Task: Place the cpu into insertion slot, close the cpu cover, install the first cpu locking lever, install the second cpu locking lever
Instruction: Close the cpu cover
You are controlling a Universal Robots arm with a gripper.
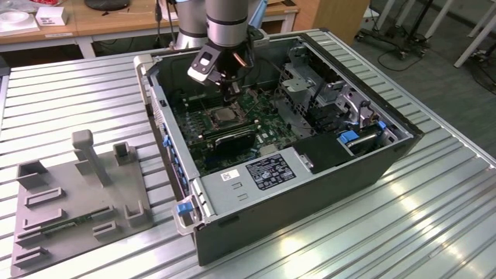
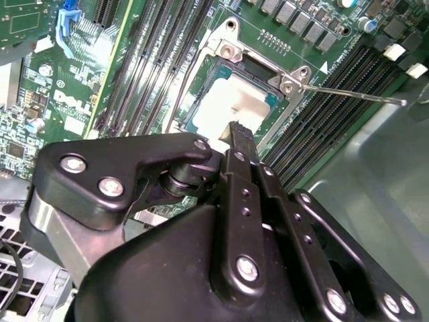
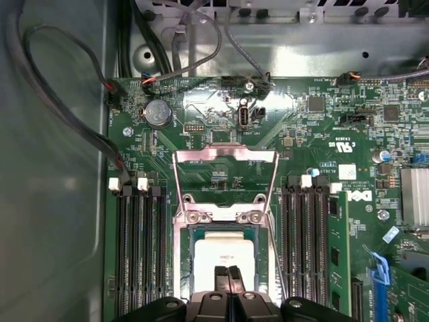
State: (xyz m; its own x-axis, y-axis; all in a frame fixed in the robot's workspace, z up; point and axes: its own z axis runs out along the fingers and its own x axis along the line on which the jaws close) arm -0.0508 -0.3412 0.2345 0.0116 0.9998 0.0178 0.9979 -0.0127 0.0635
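Observation:
The cpu (image 3: 224, 251) (image 2: 228, 107), pale and square, lies flat in the insertion slot (image 3: 179, 261) (image 1: 225, 116) on the green board inside the open computer case. The cpu cover (image 3: 224, 154) stands swung up from its hinge, and the board shows through its window. A thin locking lever (image 2: 348, 94) sticks out sideways from the hinge corner. My gripper (image 3: 228, 274) (image 2: 238, 131) (image 1: 232, 90) hovers right over the cpu's edge, fingers shut together with nothing between them.
Long black memory slots (image 3: 141, 255) (image 3: 308, 248) flank the socket on both sides. Cables (image 3: 60, 107) loop along the case wall. A metal drive cage (image 1: 310, 87) stands beside the board. A grey fixture block (image 1: 78, 192) sits on the slatted table at the exterior view's left.

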